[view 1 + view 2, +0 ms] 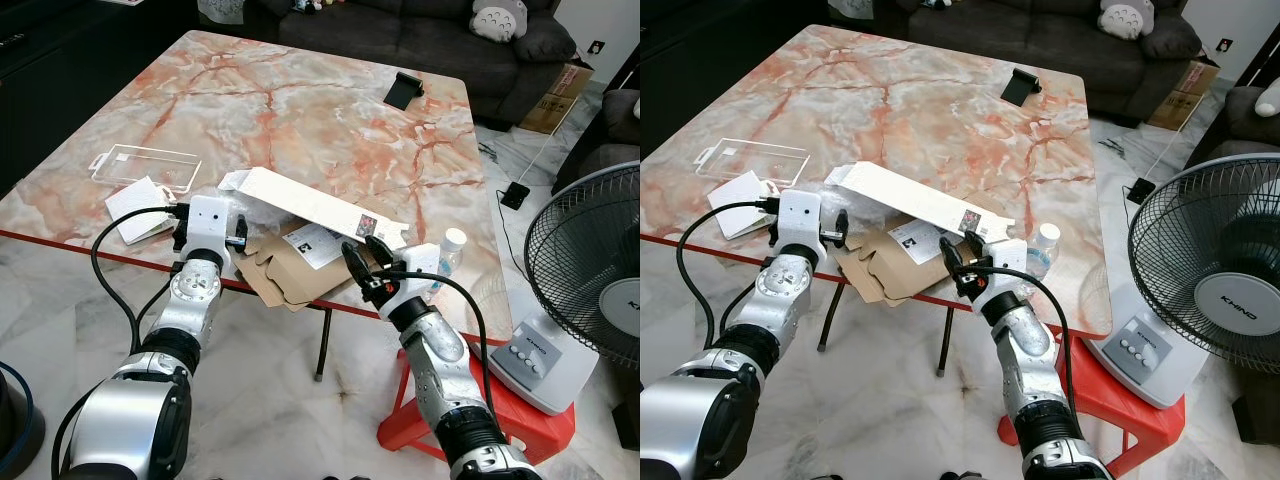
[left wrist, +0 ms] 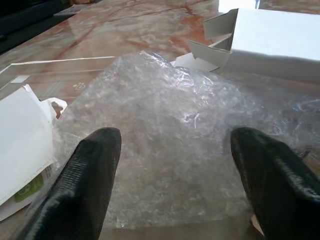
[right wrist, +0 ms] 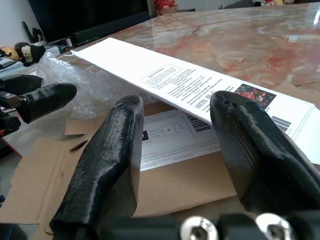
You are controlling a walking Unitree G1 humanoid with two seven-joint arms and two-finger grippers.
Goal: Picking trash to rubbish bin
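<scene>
Marble table [image 1: 300, 110] before dark sofa [image 1: 420, 30]

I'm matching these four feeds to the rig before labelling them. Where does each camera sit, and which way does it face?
Left eye and right eye views: on the head, looking forward and down at the marble table; both silver arms show, left gripper and right gripper at the near edge.
Left wrist view: looks along its open black fingers at crumpled plastic wrap.
Right wrist view: looks along its open fingers at the long white box above flattened cardboard.
Shared: both wrist views show the white box.
</scene>
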